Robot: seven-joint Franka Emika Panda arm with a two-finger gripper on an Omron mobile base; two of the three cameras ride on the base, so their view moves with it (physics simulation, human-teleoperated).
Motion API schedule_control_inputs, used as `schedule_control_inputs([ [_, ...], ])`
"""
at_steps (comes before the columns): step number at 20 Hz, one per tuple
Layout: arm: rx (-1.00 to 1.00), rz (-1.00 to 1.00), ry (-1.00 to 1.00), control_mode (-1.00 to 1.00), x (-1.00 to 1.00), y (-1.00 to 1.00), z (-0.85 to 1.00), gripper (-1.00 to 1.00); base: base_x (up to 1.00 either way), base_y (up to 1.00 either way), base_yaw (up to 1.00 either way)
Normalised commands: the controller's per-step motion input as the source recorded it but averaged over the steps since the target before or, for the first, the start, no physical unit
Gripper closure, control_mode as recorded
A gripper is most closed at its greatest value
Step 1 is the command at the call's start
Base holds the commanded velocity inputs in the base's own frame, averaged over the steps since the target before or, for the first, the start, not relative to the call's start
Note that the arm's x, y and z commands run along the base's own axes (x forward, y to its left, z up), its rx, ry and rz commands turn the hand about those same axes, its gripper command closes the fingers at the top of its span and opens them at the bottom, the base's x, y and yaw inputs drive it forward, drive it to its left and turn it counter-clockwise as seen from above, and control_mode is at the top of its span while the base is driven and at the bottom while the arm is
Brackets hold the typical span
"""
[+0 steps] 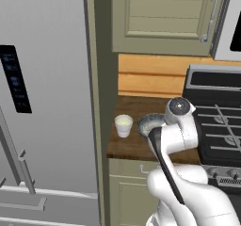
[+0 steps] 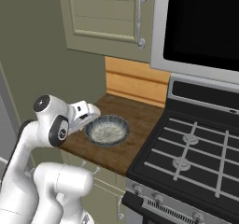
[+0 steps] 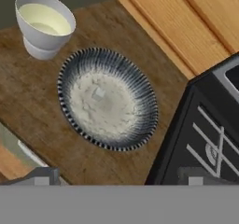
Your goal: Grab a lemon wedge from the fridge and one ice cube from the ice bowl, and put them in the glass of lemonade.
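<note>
The grey ice bowl [image 3: 107, 99] sits on the wooden counter [image 3: 28, 101], with a small pale ice cube [image 3: 98, 93] on its whitish speckled inside. The glass of lemonade [image 3: 44, 24], a whitish cup with pale yellow liquid, stands just beside the bowl; in the left base view the cup [image 1: 124, 125] is near the fridge side. My gripper [image 3: 119, 177] hovers above the bowl, open and holding nothing, its fingertips [image 3: 42, 176] wide apart. The grey fridge [image 1: 47, 102] is closed. The lemon wedge is out of view.
A black stove [image 2: 196, 143] borders the counter right beside the bowl [image 2: 107, 129]. A microwave [image 2: 200, 22] and an olive upper cabinet [image 1: 160, 13] hang above. Behind the counter runs a wooden backsplash [image 1: 150, 76]. My own arm hides part of the bowl in the left base view.
</note>
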Motion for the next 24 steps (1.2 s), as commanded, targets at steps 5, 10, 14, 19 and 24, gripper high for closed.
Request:
schedule_control_inputs([
  [5,0.19,-0.1,0.0,-1.0,-0.52,-0.28,0.59,-1.0,0.0,0.0,0.0],
  [10,0.42,-0.06,0.0,-1.0,-0.75,-0.02,0.15,-1.0,0.0,0.0,0.0],
  [14,0.43,-0.17,0.0,-1.0,-0.89,0.14,0.04,-1.0,0.0,0.0,0.0],
  [19,0.33,-0.25,0.0,-1.0,-0.99,0.09,0.0,-1.0,0.0,0.0,0.0],
  [24,0.02,-0.18,0.01,-1.0,-0.47,0.29,-0.05,-1.0,0.0,0.0,0.0],
])
